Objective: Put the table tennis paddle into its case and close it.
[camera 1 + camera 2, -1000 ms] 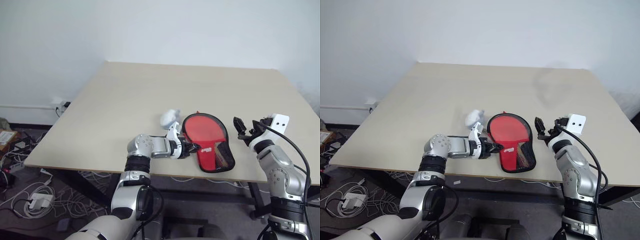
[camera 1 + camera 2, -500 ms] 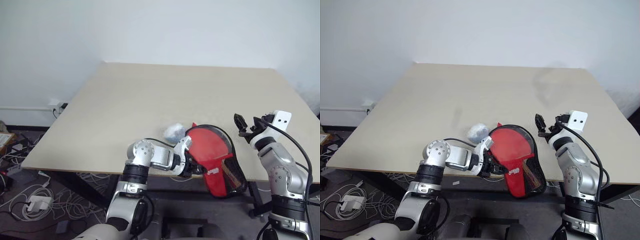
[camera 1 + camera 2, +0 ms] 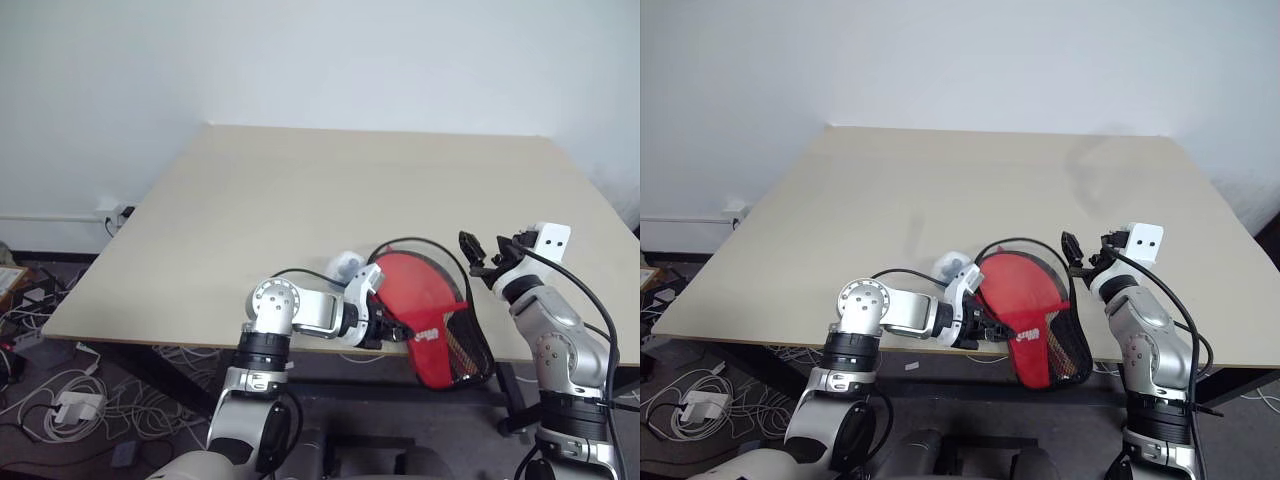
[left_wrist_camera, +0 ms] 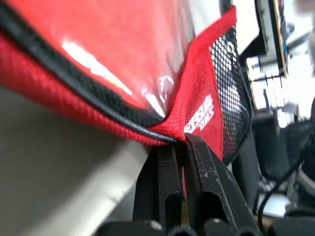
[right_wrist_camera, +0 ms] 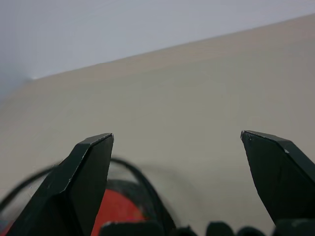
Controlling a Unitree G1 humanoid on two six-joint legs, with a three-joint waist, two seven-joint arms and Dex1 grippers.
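Left hand (image 3: 378,328) is clamped tight on the black zipper rim of the case (image 3: 430,310) near its neck, at the near edge of the worktop (image 3: 300,200). The case is tilted, round end up over the worktop, mesh-pocket end hanging past the edge. Can't tell whether the paddle is inside. Right hand (image 3: 484,256) hovers just beside the case with fingers spread wide, gripping nothing. A small white object (image 3: 343,265) lies behind the left hand.
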